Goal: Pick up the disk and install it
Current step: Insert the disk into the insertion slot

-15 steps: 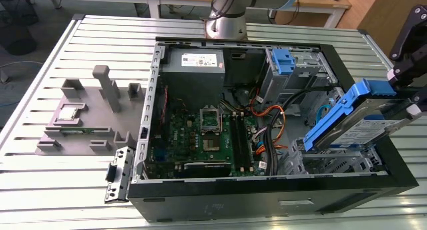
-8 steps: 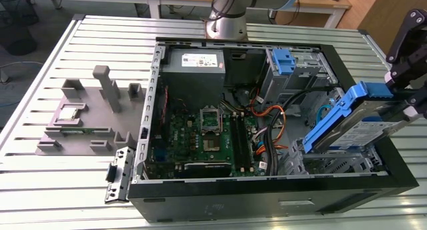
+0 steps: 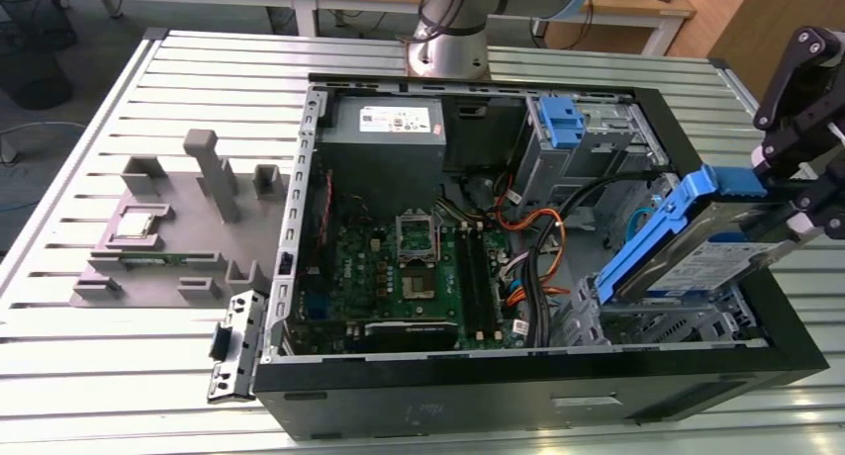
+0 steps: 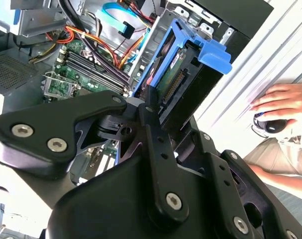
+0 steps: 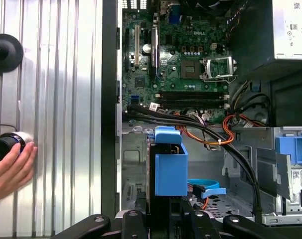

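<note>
Disk (image 3: 713, 252) tilted (blue carrier frame) above drive cage (image 3: 660, 326).

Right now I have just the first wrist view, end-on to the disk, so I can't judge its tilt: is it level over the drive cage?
Observer: No. In the exterior view the pincer holds the disk clearly tilted over the drive cage, at the exterior view's right.
Operator: Is it seated?
Observer: No, most of it stands above the cage's top. I cannot tell whether its low edge touches the cage.
Operator: Where is the connector?
Observer: In the second wrist view the connector edge faces back toward the pincer.
</note>
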Tool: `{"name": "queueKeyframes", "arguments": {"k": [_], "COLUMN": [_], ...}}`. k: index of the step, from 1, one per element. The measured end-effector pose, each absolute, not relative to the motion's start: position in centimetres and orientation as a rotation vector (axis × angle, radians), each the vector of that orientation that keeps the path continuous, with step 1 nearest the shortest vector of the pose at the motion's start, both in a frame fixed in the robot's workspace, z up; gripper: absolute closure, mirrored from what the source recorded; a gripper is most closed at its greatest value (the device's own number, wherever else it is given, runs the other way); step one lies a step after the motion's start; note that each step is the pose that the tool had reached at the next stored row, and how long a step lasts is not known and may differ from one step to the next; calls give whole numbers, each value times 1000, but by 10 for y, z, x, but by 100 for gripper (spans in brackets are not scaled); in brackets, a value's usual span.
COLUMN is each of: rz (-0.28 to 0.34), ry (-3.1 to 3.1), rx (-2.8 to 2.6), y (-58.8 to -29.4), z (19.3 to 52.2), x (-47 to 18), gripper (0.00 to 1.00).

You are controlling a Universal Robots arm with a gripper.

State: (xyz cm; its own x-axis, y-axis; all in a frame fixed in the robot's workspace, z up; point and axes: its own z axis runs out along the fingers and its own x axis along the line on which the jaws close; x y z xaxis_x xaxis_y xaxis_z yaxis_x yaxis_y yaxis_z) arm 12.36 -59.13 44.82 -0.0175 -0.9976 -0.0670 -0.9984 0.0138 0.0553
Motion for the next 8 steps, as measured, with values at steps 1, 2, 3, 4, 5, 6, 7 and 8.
{"name": "queueKeyframes", "arguments": {"k": [1,2,3,4,5,6,7,8], "rz": [135,135,135,135,135,135,135,135], "ry": [2231,2231,2231,2231,2231,2231,2231,2231], "rx": [-2196,-2196,-2196,-2196,-2196,-2196,-2196,-2196], "y": [-591,-591,-590,-589,-588,-587,-587,-587], "z": [448,448,448,448,448,447,447,447], "x": [124,124,124,124,124,124,124,124], "gripper": [65,65,65,65,65,65,65,65]}}
